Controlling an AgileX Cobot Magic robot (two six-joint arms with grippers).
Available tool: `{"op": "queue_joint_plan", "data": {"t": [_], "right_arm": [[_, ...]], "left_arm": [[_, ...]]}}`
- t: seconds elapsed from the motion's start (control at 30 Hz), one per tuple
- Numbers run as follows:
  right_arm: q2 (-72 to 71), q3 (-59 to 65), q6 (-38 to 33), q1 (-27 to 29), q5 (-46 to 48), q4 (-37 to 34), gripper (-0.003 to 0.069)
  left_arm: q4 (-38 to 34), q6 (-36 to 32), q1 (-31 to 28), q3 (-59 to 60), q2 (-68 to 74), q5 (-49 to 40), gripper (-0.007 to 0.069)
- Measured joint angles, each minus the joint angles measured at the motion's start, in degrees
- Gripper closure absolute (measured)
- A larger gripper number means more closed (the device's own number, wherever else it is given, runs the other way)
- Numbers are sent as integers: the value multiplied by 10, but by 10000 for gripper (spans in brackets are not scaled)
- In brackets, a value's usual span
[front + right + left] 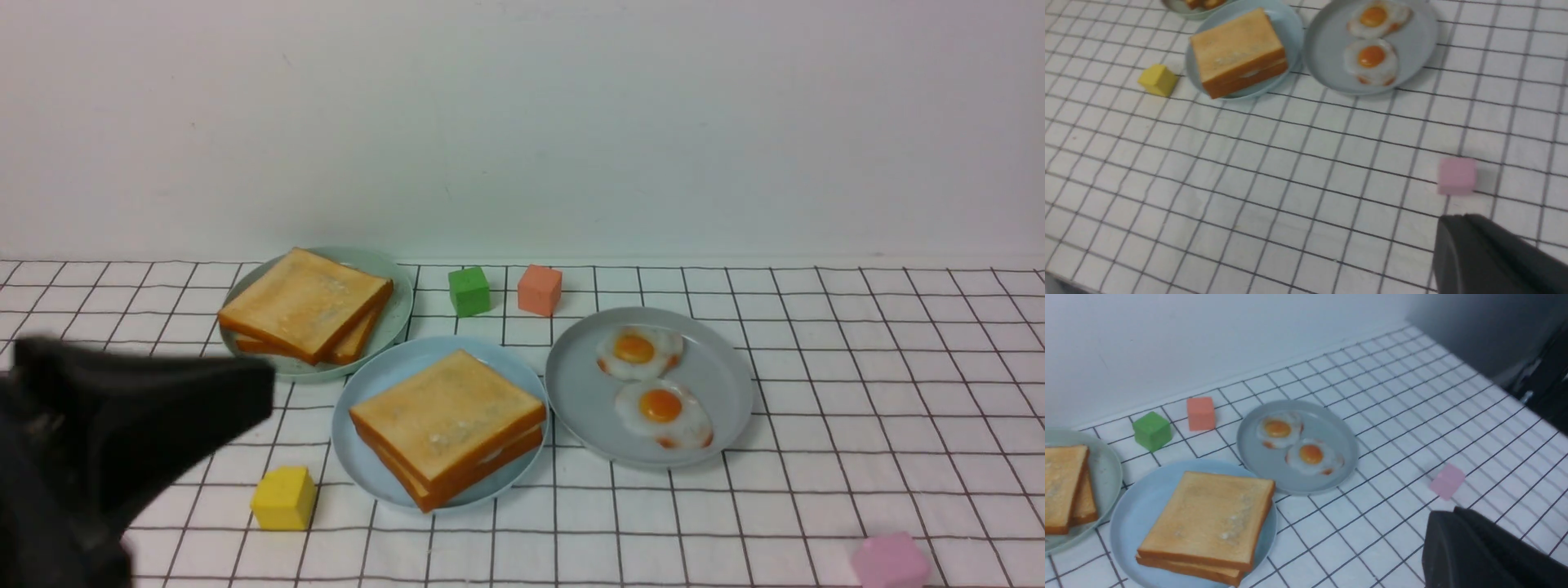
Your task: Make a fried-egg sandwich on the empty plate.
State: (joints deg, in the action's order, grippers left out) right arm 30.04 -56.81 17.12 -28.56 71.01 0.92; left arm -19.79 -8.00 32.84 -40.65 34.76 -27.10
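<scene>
The fried-egg sandwich [447, 420] lies on the sky-blue plate [377, 380] in the middle of the checked cloth. It is two toast slices with a strip of white egg [500, 452] showing between them. My left gripper [263, 395] hangs shut and holding nothing, to the left of the plate and apart from it. In the left wrist view the sandwich [1208, 520] sits well clear of the left gripper [1443, 516]. My right gripper [1449, 222] is out of the front view; in its own wrist view it is shut over bare cloth, far from the sandwich [1237, 51].
A pale green plate [402, 304] at the back left holds two toast slices [304, 300]. A grey plate [722, 384] to the right carries two fried eggs [639, 351]. Green [469, 291], salmon [539, 289], yellow [283, 498] and pink [890, 562] cubes lie around.
</scene>
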Motion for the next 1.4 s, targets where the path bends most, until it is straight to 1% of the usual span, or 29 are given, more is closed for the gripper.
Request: {"op": "queue_joint_plan", "data": {"t": [0.03,0.07,0.1,0.13,0.17,0.2,0.23,0.37,0.4,0.43,0.47,0.57,0.63,0.83,0.97,1.4], "right_arm": [[-36,27,38,0,7,31,661],[-36,27,38,0,7,31,661],[-68,54,68,0,8,58,659],[-71,57,71,0,8,58,659],[-96,78,88,0,4,73,659],[-110,93,99,0,-7,79,659],[-113,93,100,0,-7,79,659],[-153,138,109,0,-92,87,655],[-153,140,109,0,-96,87,655],[-156,151,110,0,-137,92,655],[-156,155,110,0,-157,96,654],[-156,160,110,0,-195,102,652],[-156,161,111,0,-203,106,652],[-156,161,111,0,-204,137,643],[-156,161,111,0,-204,138,641],[-156,161,111,0,-204,138,623]], "left_arm": [[-17,-1,0,74,-63,51,638],[-17,-1,0,74,-70,51,638],[-25,-1,0,142,-124,105,638],[-25,-1,0,142,-124,105,638],[-29,-1,0,195,-169,144,638],[-31,-1,0,221,-191,161,638],[-31,-1,0,226,-195,164,638],[-35,-2,0,305,-249,194,638],[-35,-2,0,310,-249,194,638],[-36,-2,0,328,-251,197,638],[-36,-2,0,340,-251,198,638],[-36,-2,0,363,-251,195,638],[-37,-2,0,378,-251,195,638],[-37,-2,0,408,-251,188,638],[-37,-2,0,409,-251,175,638],[-37,-2,0,409,-251,173,638]]}}
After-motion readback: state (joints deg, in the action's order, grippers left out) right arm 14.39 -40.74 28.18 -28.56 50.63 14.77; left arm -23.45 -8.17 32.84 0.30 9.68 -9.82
